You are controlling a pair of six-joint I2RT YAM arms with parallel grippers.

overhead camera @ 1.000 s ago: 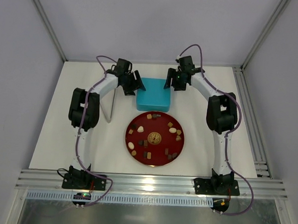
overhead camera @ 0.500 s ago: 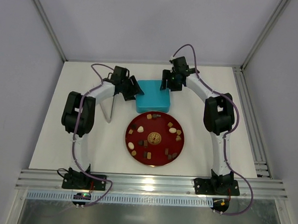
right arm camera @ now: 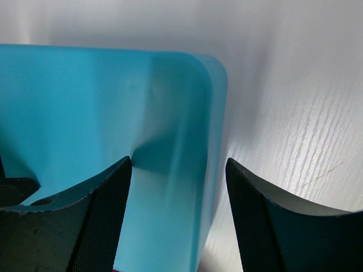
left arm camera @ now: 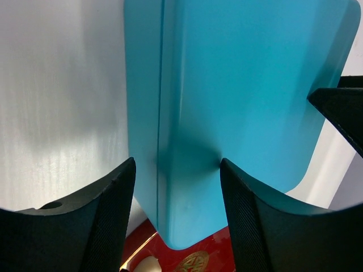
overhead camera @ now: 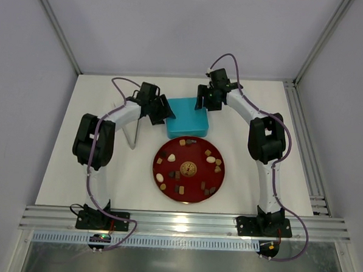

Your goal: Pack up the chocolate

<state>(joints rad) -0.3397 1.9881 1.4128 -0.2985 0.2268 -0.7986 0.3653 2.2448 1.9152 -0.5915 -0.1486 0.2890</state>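
The chocolate (overhead camera: 209, 157), several small brown, tan and cream pieces, lies scattered on a round red plate (overhead camera: 216, 180) around a flat gold emblem (overhead camera: 188, 167). Behind the plate sits a closed teal box (overhead camera: 187, 117). My left gripper (overhead camera: 166, 111) is open, its jaws straddling the box's left near corner (left arm camera: 177, 170); the box (left arm camera: 238, 85) fills that view with a strip of plate (left arm camera: 227, 255) below. My right gripper (overhead camera: 203, 102) is open, its jaws straddling the box's far right corner (right arm camera: 178, 164). The box's top (right arm camera: 85, 102) shows in the right wrist view.
A thin grey metal piece (overhead camera: 133, 133) lies flat left of the plate, beside my left arm. An aluminium rail (overhead camera: 183, 221) runs along the near table edge. Frame posts stand at the table's far corners.
Both grippers have stayed at the teal box: the left has shifted slightly toward the near table edge, the right has barely moved. The plate and chocolate have not moved.
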